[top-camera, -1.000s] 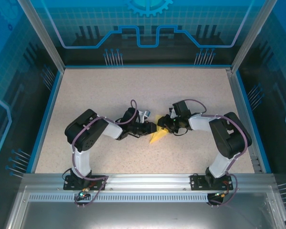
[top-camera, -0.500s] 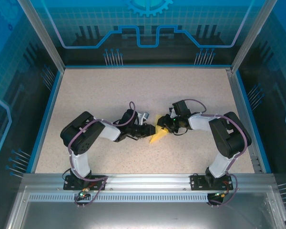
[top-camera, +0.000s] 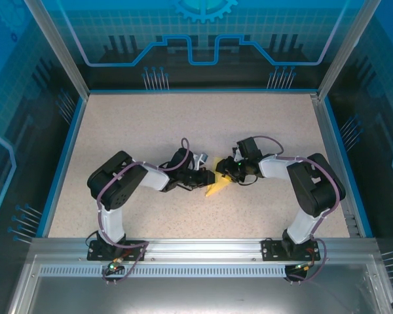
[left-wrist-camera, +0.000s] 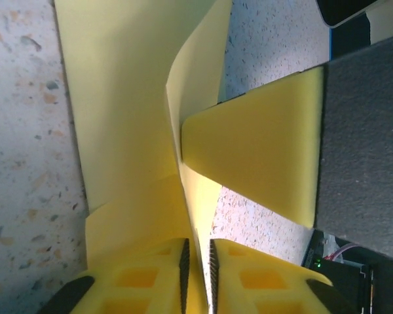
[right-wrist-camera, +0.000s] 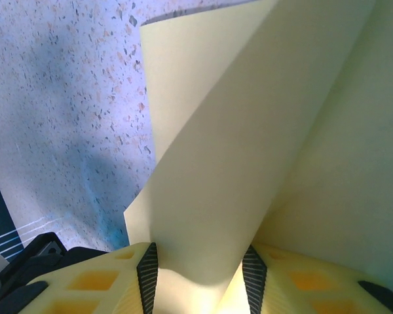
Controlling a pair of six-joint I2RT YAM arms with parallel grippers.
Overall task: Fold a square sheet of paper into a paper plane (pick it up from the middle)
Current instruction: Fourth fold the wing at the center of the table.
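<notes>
The left gripper (left-wrist-camera: 196,255) is closing around a raised fold of the pale-yellow sheet of paper (left-wrist-camera: 118,85), while the right gripper (right-wrist-camera: 200,261) is open around its far side.

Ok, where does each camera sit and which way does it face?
Top external: above and behind the arms, looking down on the table; left gripper and right gripper meet at the paper.
Left wrist: looks along the left gripper, closing around the paper.
Right wrist: looks along the right gripper, paper between its fingers.
Shared: all three see the paper; left wrist also catches a right gripper finger.
</notes>
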